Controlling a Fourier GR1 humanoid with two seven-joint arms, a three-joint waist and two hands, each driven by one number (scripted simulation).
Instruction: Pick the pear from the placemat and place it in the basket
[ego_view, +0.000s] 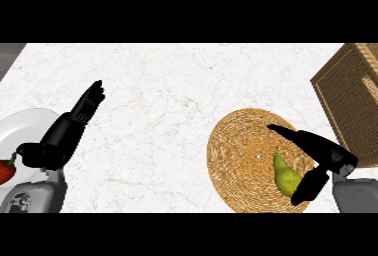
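Note:
A green-yellow pear (285, 174) lies on the round woven placemat (238, 155), stem pointing away from me. My right hand (325, 152) sits over the mat's right side, fingers stretched out above the pear and thumb down at its right, not closed on it. The wicker basket (348, 95) stands at the right edge, beyond the mat. At the left my left hand (66, 132) rests open with its fingers pointing up, well away from the pear.
A white plate (22, 127) sits at the left edge, partly behind the left hand, with a red fruit or vegetable (4, 171) on it. White marbled counter (162, 100) spreads between the plate and the mat.

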